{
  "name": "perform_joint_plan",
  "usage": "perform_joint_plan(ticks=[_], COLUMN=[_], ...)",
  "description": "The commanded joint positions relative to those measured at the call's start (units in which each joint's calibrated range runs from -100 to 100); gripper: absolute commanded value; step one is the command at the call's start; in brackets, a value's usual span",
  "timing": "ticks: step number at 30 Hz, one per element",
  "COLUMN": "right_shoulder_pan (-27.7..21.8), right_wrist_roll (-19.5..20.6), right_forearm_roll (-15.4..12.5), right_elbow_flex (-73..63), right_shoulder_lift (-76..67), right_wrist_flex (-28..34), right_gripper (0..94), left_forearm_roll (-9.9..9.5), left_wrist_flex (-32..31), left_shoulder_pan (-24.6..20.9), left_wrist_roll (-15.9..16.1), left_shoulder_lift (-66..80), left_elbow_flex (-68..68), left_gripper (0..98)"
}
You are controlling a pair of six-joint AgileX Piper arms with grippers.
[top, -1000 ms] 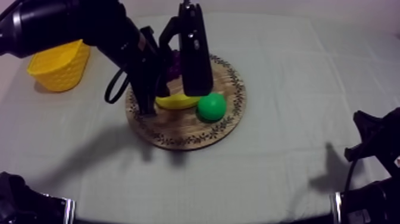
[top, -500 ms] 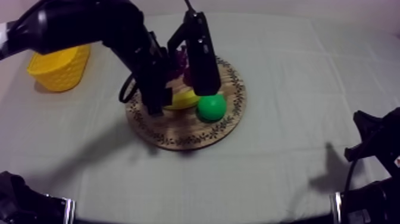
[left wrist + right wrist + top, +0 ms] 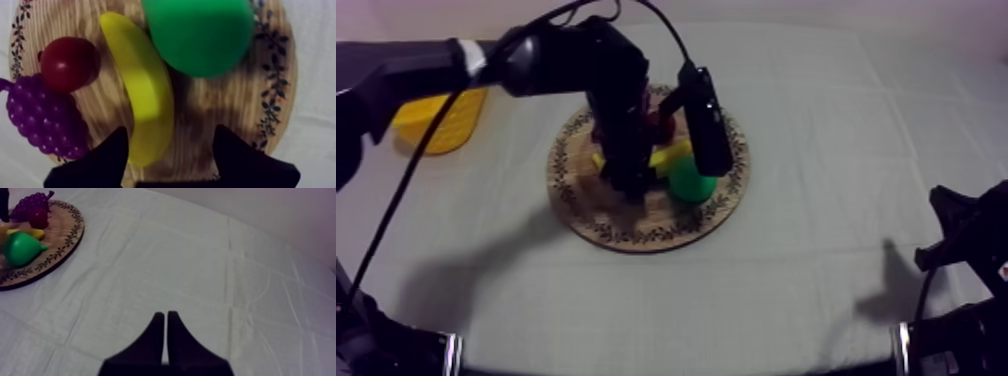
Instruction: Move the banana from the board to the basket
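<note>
The yellow banana (image 3: 145,85) lies on the round wooden board (image 3: 220,115), between a green pear (image 3: 200,32) and a small red fruit (image 3: 67,62), with purple grapes (image 3: 42,117) beside that. My left gripper (image 3: 170,150) hangs open just above the board, its fingers (image 3: 107,155) astride the banana's near end without touching it. From above, the left arm (image 3: 621,120) covers much of the board (image 3: 636,230); part of the banana (image 3: 671,155) and the pear (image 3: 691,185) show. My right gripper (image 3: 166,333) is shut on nothing over bare cloth.
The yellow basket (image 3: 431,120) stands at the table's far left, behind the left arm. The right arm (image 3: 961,240) rests at the lower right edge. From the right wrist, the board (image 3: 60,243) lies far off across open cloth.
My left arm has swung over the board's middle and come down, so the gripper now straddles the banana. The fruit and the right arm have not moved.
</note>
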State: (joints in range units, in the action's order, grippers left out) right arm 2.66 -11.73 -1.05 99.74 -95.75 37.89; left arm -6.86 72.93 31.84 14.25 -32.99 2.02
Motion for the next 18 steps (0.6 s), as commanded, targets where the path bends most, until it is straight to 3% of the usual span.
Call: perform_joint_plan(ticks=[1,18], right_shoulder_pan=[0.0,0.0], right_wrist_roll=[0.0,0.0], right_forearm_roll=[0.0,0.0], right_elbow_flex=[0.0,0.0], right_shoulder_lift=[0.0,0.0], right_wrist_flex=[0.0,0.0], right_gripper=[0.4,0.4], left_forearm_roll=[0.21,0.8], left_wrist_flex=[-0.1,-0.5], left_shoulder_pan=[-0.3,-2.3], left_wrist_roll=[0.0,-0.1], left_shoulder_lift=[-2.9,-11.6], left_elbow_flex=[-2.2,-10.9], left_gripper=[64.0,57.7])
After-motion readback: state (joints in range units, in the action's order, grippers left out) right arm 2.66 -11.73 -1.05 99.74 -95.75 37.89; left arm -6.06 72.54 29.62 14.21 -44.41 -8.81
